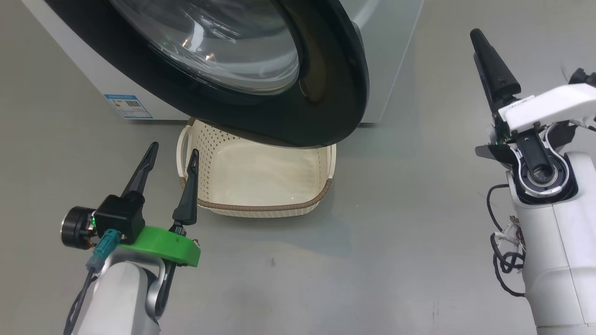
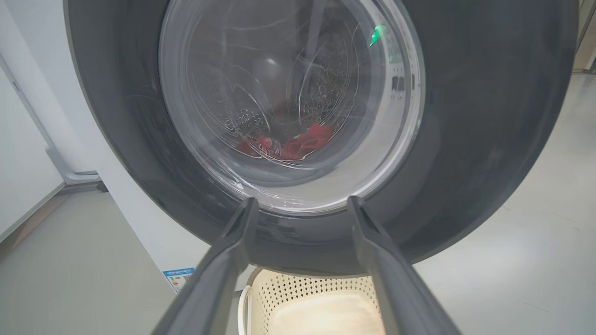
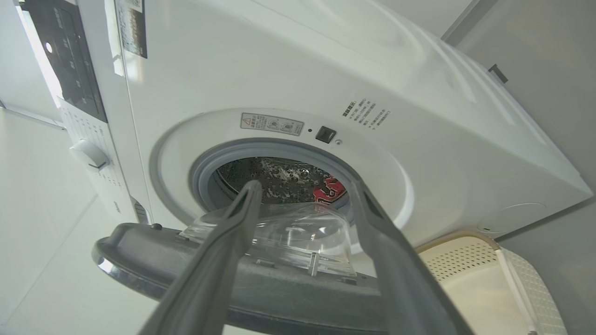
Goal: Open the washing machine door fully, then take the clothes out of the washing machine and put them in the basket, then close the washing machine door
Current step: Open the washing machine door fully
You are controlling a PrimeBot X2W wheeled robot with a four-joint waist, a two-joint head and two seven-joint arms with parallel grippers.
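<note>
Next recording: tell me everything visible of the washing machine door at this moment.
The large round door with a glossy black rim has a bulging clear glass bowl at its centre; its inner face looks grey. It stands swung open off the white front-loading washing machine, whose grey-rimmed port is uncovered, and in the head view overhangs the cream perforated plastic basket.
</note>
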